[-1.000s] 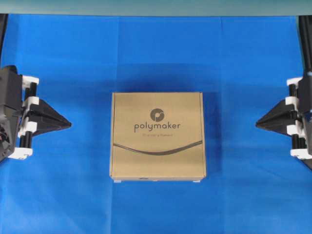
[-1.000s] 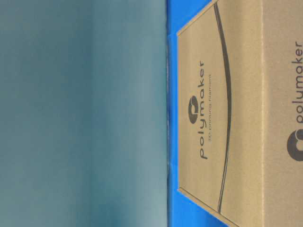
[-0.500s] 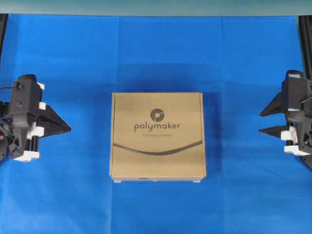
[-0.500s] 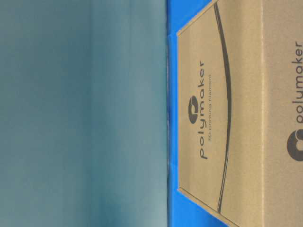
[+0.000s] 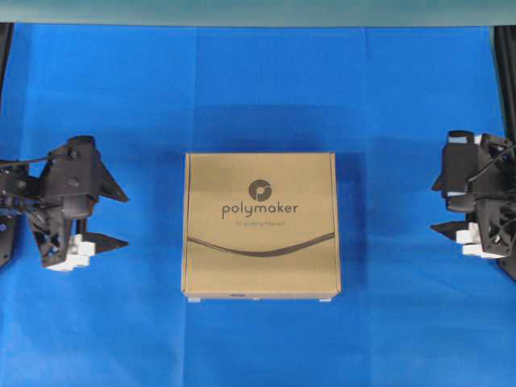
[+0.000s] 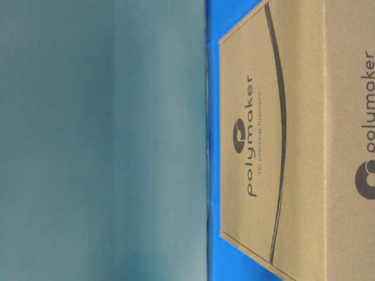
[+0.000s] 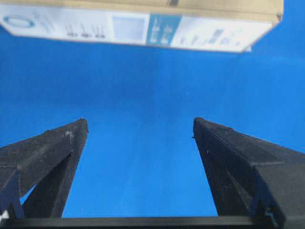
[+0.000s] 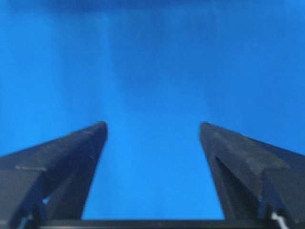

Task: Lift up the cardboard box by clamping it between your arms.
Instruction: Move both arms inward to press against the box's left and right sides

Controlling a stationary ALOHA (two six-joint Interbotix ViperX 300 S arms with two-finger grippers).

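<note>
Cardboard box: It is flat, square and brown. It lies in the middle of the tabletop, which has a blue cover. Nothing is touching it.
Box top: It shows the dark word "polymaker", a round mark above the word, and a curved dark line below it.
Box side, low view: The box fills the right part of that picture and looks turned sideways. A second "polymaker" word shows on the side that faces the camera. A plain gray-blue wall fills the left part.
Box side, left wrist view: One side of the box shows at the top of the picture. It has a white and blue label. The small words on the label are too blurry to read.
Left gripper: It sits on the left of the box, well apart from it. Its two pointed black fingers are spread wide and point at the box. It holds nothing. Only blue cover shows between them.
Right gripper: It sits on the right of the box, well apart from it. Its fingers are also spread wide, with only blue between them. It holds nothing.
Arms: Both are black with white parts. Each stays near its own edge of the tabletop.
</note>
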